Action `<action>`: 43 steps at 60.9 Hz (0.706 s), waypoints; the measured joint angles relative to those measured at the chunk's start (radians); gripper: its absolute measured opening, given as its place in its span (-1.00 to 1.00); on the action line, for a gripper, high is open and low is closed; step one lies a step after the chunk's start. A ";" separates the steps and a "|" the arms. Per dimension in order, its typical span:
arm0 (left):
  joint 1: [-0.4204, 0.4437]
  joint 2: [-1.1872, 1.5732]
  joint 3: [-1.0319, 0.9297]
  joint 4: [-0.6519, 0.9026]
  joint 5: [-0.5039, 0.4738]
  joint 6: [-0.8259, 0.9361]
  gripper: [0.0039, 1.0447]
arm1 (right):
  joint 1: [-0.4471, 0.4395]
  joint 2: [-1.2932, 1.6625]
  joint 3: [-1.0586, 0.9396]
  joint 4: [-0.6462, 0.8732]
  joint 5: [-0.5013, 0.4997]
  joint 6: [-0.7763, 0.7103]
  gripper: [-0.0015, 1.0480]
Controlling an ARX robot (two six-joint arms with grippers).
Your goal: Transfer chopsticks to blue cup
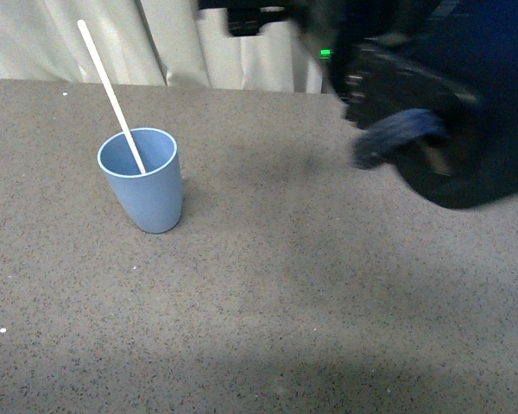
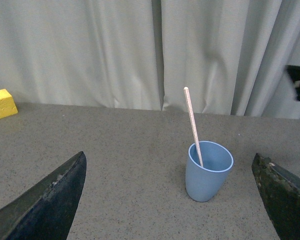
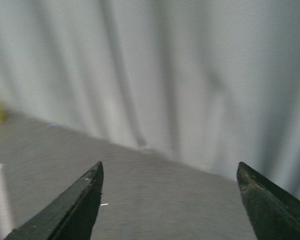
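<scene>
The blue cup (image 1: pixel 142 181) stands upright on the left half of the grey table. The chopstick (image 1: pixel 109 91) stands inside it, leaning back and to the left, its upper half above the rim. In the left wrist view the cup (image 2: pixel 207 175) with the chopstick (image 2: pixel 192 125) stands ahead, between the fingers and nearer one of them. My left gripper (image 2: pixel 170 200) is open and empty, clear of the cup. My right gripper (image 3: pixel 172 200) is open and empty, facing the curtain. In the front view it shows as a blurred dark shape (image 1: pixel 397 138) above the table at the right.
A yellow block (image 2: pixel 2 103) sits at the table's back edge, far from the cup. A pale curtain (image 2: pixel 115 50) hangs behind the table. The speckled grey table (image 1: pixel 311 293) stretches between the cup and the right arm. The right wrist view is motion-blurred.
</scene>
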 joint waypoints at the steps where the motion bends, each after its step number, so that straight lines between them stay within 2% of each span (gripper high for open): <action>1: 0.000 0.000 0.000 0.000 0.000 0.000 0.88 | -0.006 -0.017 -0.022 0.002 0.023 -0.001 0.21; 3: 0.000 0.000 0.000 0.000 -0.001 0.000 0.88 | -0.034 -0.088 -0.110 0.016 0.069 -0.006 0.07; 6: 0.000 0.000 0.000 0.000 0.000 0.000 0.88 | -0.063 -0.153 -0.188 0.035 0.070 -0.011 -0.07; 11: 0.000 0.000 0.000 0.000 0.001 0.000 0.88 | -0.127 -0.275 -0.340 0.079 0.034 -0.016 -0.37; 13: 0.000 0.000 0.000 0.000 0.001 0.000 0.88 | -0.157 -0.329 -0.417 0.093 0.008 -0.017 -0.55; 21: 0.000 0.000 0.000 0.000 0.000 0.000 0.88 | -0.220 -0.454 -0.592 0.110 -0.068 -0.023 -0.99; 38: 0.000 0.000 0.000 0.000 0.000 0.000 0.88 | -0.362 -0.774 -0.855 0.049 -0.206 -0.023 -0.98; 43: 0.000 0.000 0.000 0.000 0.000 0.000 0.88 | -0.379 -0.828 -0.883 0.023 -0.226 -0.023 -0.98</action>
